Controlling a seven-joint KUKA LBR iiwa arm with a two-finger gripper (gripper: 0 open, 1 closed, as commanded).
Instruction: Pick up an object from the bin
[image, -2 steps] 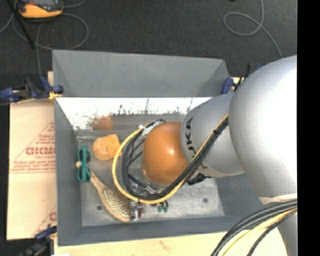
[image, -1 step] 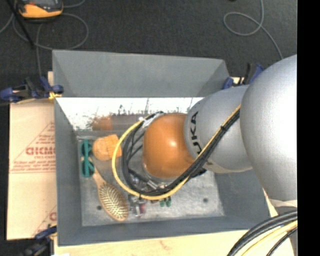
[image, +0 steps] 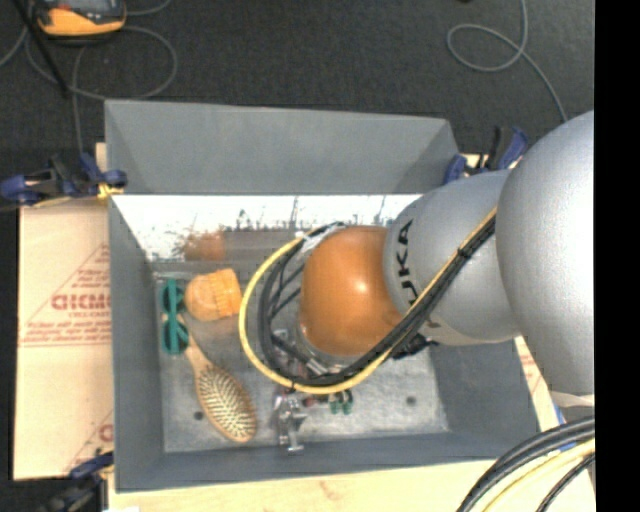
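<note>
Our gripper (image: 290, 425) sits at the bin's (image: 135, 380) 6 o'clock; claw apart or together, we cannot tell. The brush (image: 225, 402) lies just at its 9 o'clock, a green bit (image: 342, 403) at 2. Closing between them, we may grab nothing.

One camera watches me, hung above the grey bin (image: 130, 330) and set a little to one side, so it looks down at a slant. The far wall (image: 280, 150) shows as a broad grey face at the top of the frame. It sits near enough that the bin takes up most of the picture, with dark floor (image: 300, 50) beyond. My arm (image: 480, 270) comes in from the picture's right, and the orange wrist cover (image: 345, 290) lies across the middle of the bin.
</note>
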